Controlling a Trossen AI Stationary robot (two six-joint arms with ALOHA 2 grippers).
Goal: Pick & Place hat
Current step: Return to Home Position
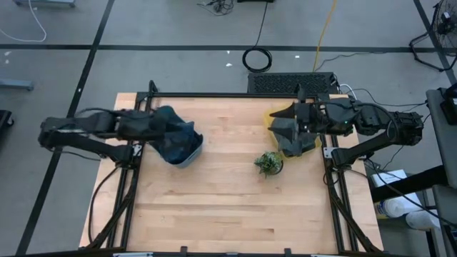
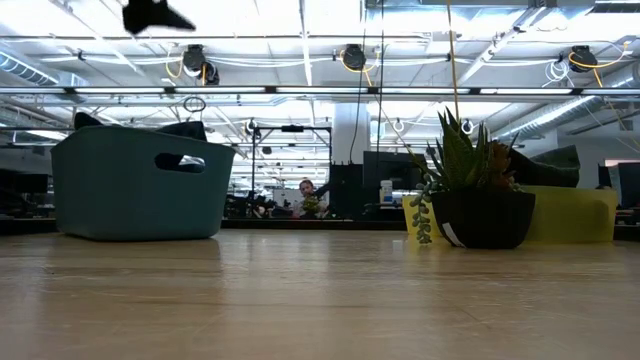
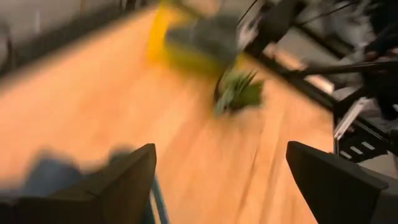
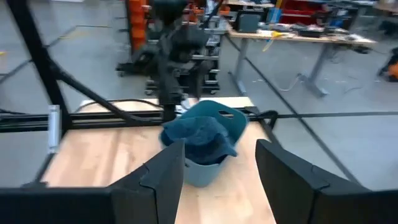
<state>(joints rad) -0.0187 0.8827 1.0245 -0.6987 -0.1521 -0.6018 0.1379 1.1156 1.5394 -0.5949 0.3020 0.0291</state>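
Note:
A dark blue hat [image 4: 200, 135] lies crumpled in the teal basket [image 1: 188, 157] at the table's left, spilling over the rim. My left gripper [image 3: 221, 148] hangs open above the basket [image 2: 140, 185], with nothing between its fingers; in the low view it shows high up [image 2: 155, 14]. My right gripper [image 4: 221, 147] stands open, high over the yellow bin [image 1: 275, 116] at the table's far right, and holds nothing. A dark grey hat [image 1: 294, 137] lies in that bin.
A small green plant in a black pot [image 1: 269, 163] stands right of the table's middle, just in front of the yellow bin [image 2: 575, 215]. Bare wood stretches across the middle and the near half of the table [image 1: 228, 214].

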